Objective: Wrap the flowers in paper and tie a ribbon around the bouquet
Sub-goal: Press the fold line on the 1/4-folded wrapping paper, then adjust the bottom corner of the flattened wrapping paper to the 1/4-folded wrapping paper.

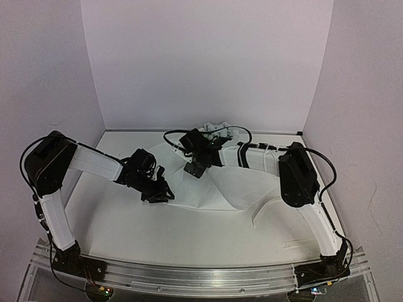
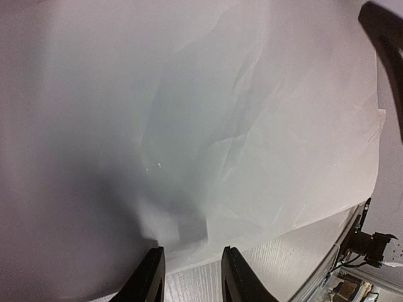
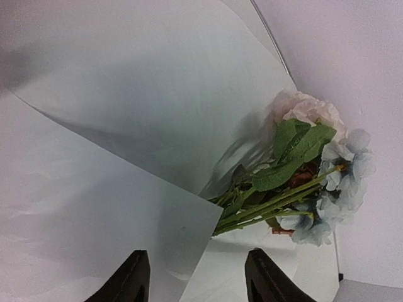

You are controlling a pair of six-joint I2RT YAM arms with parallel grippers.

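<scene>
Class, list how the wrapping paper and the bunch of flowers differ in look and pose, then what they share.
The paper is plain white; the flowers have pale blue and pink blooms with green stems. The paper is a wide, creased sheet; the flowers are a narrow bunch. A flap of the paper covers the flowers' lower stems. Both lie on the table.

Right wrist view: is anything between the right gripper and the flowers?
Partly. A flap of the paper covers the lower stems just ahead of the right gripper; the flowers show upper stems and blooms bare beyond it.
</scene>
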